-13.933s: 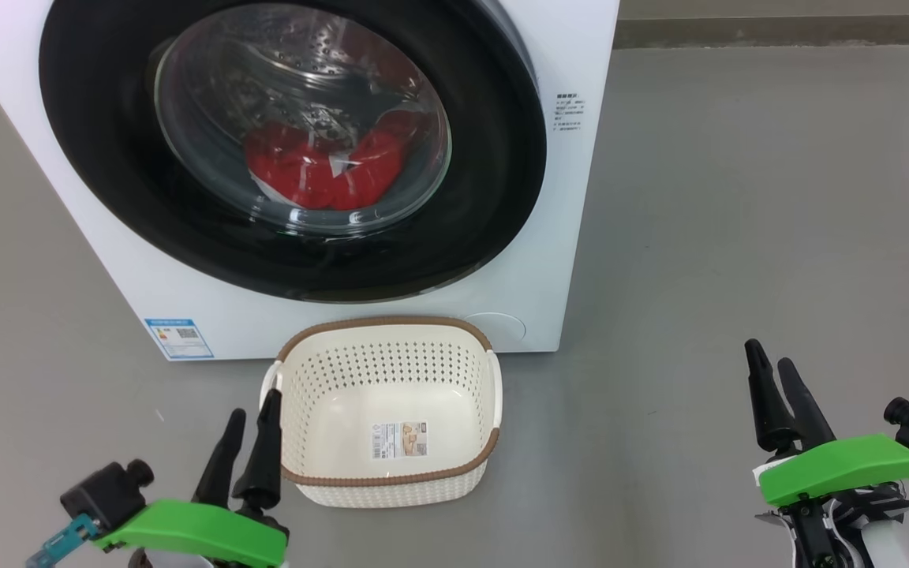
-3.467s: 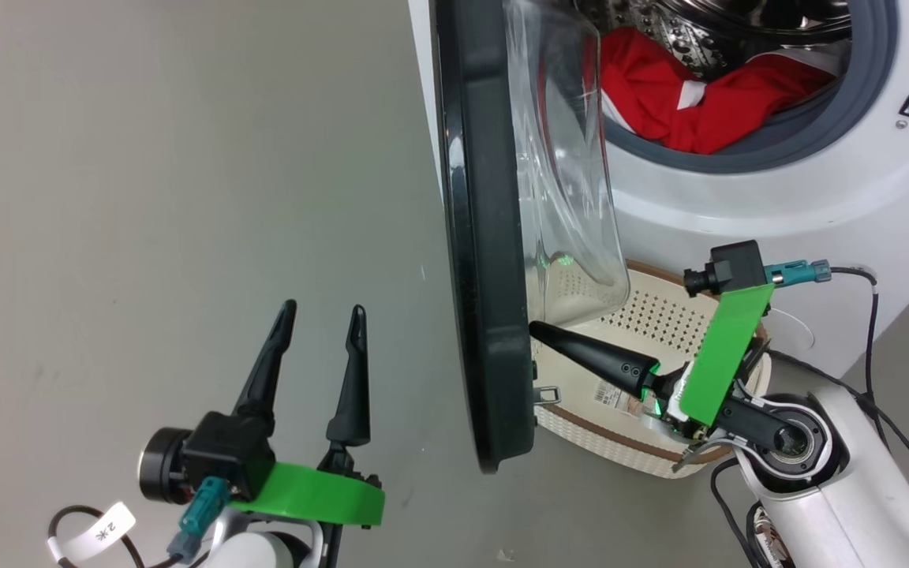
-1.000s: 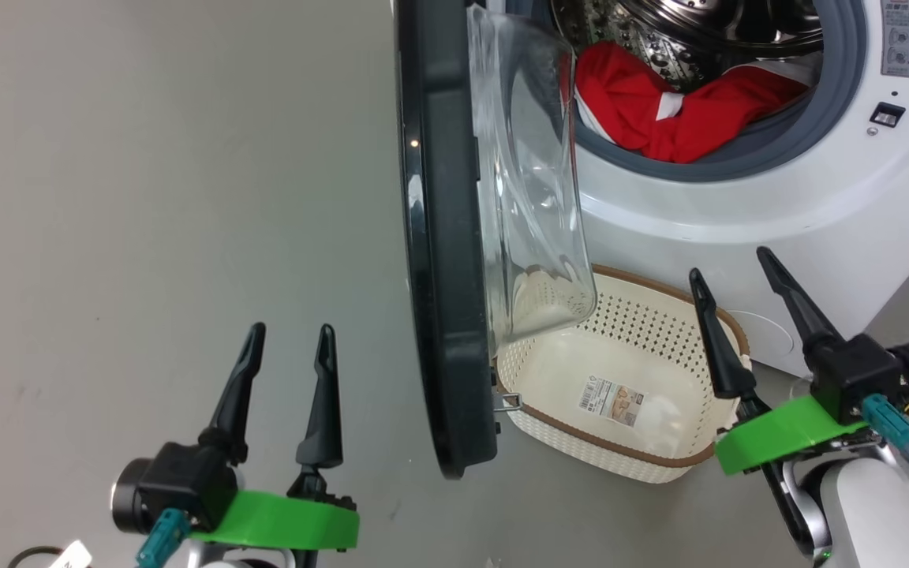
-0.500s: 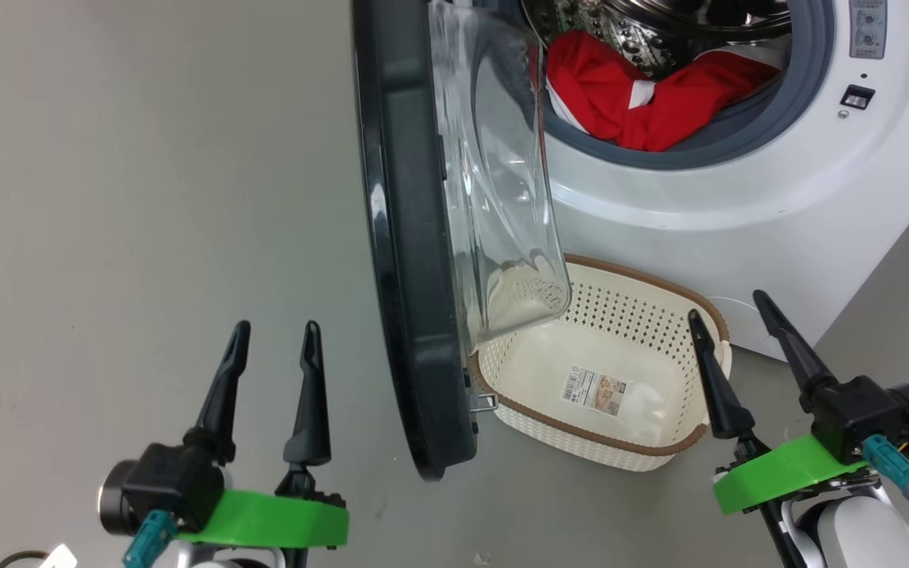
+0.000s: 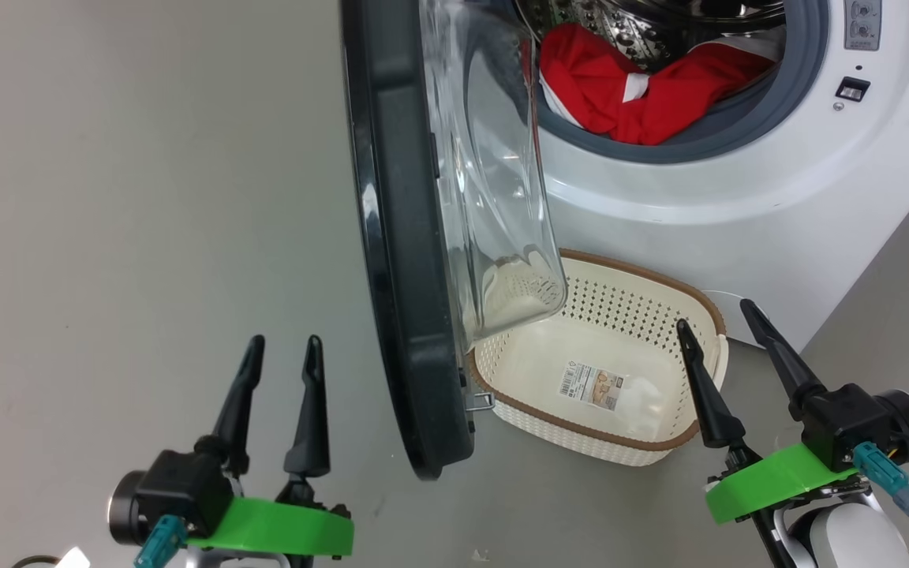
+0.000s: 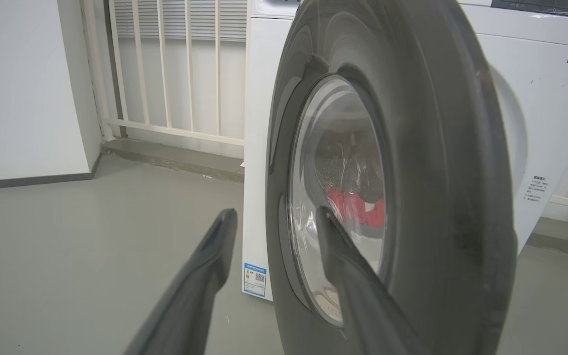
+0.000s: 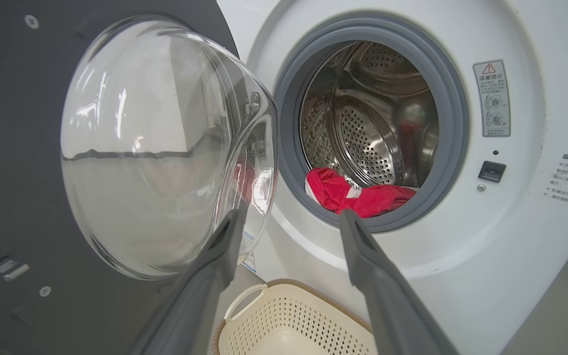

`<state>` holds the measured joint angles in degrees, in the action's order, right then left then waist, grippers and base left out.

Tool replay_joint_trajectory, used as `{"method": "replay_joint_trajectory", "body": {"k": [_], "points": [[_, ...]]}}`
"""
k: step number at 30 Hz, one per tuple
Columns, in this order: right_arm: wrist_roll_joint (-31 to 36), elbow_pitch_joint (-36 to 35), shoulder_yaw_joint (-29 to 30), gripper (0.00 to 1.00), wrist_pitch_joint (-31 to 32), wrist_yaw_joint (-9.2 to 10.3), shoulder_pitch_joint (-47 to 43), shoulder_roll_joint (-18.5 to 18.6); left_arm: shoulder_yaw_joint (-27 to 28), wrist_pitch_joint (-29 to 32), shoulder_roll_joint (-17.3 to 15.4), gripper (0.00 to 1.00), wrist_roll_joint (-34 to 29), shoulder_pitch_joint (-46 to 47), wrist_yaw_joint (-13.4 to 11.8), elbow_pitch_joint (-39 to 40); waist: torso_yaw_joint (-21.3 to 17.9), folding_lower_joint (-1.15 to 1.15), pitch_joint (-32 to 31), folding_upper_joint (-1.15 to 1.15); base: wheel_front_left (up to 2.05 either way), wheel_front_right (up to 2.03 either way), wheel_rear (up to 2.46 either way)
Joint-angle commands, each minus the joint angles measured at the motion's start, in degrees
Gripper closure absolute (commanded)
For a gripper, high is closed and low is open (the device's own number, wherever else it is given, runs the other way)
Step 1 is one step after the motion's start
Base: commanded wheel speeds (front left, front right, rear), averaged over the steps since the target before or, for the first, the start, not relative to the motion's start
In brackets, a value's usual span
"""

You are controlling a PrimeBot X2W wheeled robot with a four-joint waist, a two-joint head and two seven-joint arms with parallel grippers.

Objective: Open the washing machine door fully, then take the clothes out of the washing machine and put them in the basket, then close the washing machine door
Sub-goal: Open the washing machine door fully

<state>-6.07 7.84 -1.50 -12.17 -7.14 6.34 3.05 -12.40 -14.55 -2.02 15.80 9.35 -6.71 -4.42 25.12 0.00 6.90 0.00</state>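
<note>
The washing machine door (image 5: 391, 237) stands swung out, edge-on in the head view, its clear glass bowl (image 5: 494, 197) hanging over the basket's left end. Red clothes (image 5: 644, 87) lie in the open mouth of the washing machine (image 5: 738, 197). The cream basket (image 5: 636, 315) sits on the floor below the opening, holding only a sticker. My left gripper (image 5: 285, 343) is open, left of the door's outer face and apart from it. My right gripper (image 5: 715, 314) is open at the basket's right end. The right wrist view looks at the clothes (image 7: 358, 195), door (image 7: 17, 148) and basket (image 7: 289, 315).
Grey floor (image 5: 107, 197) spreads to the left of the door. In the left wrist view, my left gripper (image 6: 274, 212) points at the door's outer face (image 6: 437, 148), with a white railing (image 6: 165, 74) and wall behind. The steel drum (image 7: 372, 123) is open behind its grey ring.
The head camera has shifted a little. My left gripper's fingers have drawn slightly closer together. The door, basket and clothes stand as before, and the right gripper stays open.
</note>
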Motion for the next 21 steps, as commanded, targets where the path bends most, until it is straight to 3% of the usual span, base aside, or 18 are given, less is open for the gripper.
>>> {"method": "replay_joint_trajectory", "body": {"k": [1,2,15,21], "points": [[-0.5,-1.2,-1.5,0.00,-0.3,-0.35,1.0,-0.2,1.7,-0.4,-0.9,0.96,0.0,0.8,-0.4,1.1,0.0,0.00,0.0,0.00,0.00,0.00,0.00],[-0.6,-1.1,-1.5,0.00,-0.3,-0.35,1.0,-0.2,1.7,-0.4,-0.9,1.00,-0.1,0.9,-0.4,1.0,0.0,0.00,0.0,0.00,0.00,0.00,0.00],[-1.1,-0.6,-0.9,0.00,-0.5,-0.35,1.2,-0.2,1.8,-0.4,-0.9,1.00,-2.3,2.6,-1.0,11.2,-0.1,0.00,-0.2,0.00,0.00,0.00,0.00],[-1.2,-0.3,-0.8,0.00,-0.5,-0.35,0.9,-0.2,-0.9,-0.4,-0.9,1.00,-4.2,4.3,-0.8,16.8,-0.3,0.00,-0.6,0.00,0.00,0.00,0.00]]}}
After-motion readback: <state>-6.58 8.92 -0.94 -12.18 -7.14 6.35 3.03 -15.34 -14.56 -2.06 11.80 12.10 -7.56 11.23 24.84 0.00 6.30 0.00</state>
